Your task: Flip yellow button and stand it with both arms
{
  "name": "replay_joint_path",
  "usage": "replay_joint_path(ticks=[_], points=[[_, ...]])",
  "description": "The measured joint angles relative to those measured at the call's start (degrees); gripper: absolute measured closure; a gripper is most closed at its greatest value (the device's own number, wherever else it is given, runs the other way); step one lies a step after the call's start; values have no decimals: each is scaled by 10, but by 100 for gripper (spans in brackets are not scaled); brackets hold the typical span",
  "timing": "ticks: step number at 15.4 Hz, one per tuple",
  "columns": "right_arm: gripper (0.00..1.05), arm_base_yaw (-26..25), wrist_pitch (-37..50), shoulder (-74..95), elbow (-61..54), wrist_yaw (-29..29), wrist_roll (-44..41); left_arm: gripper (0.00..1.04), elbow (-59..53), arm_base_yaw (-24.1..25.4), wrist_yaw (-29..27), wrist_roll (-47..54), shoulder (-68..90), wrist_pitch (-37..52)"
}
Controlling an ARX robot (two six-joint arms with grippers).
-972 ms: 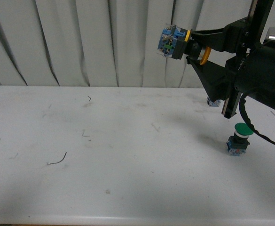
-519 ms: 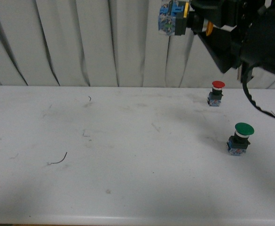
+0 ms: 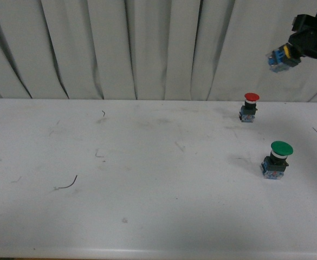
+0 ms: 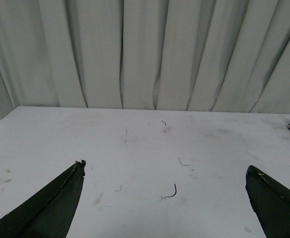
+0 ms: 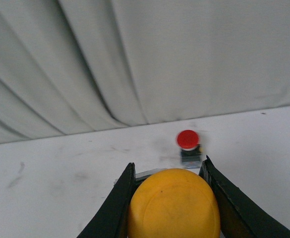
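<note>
White table before a pleated curtain: the right gripper, high at centre half a second ago, has swung to the far upper right. It is clamped on the yellow button, well above the table. Red button stands near the back edge and green button nearer, both to the right. Left gripper gapes wide over scuffed open tabletop.
</note>
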Motion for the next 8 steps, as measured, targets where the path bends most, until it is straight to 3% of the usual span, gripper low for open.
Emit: replay_joint_path(ticks=[4,8], points=[[70,-43,-128,50,86,63,-72,7,0,0,0,0,0,0],[70,-31,-203,113,155,106,-72,7,0,0,0,0,0,0]])
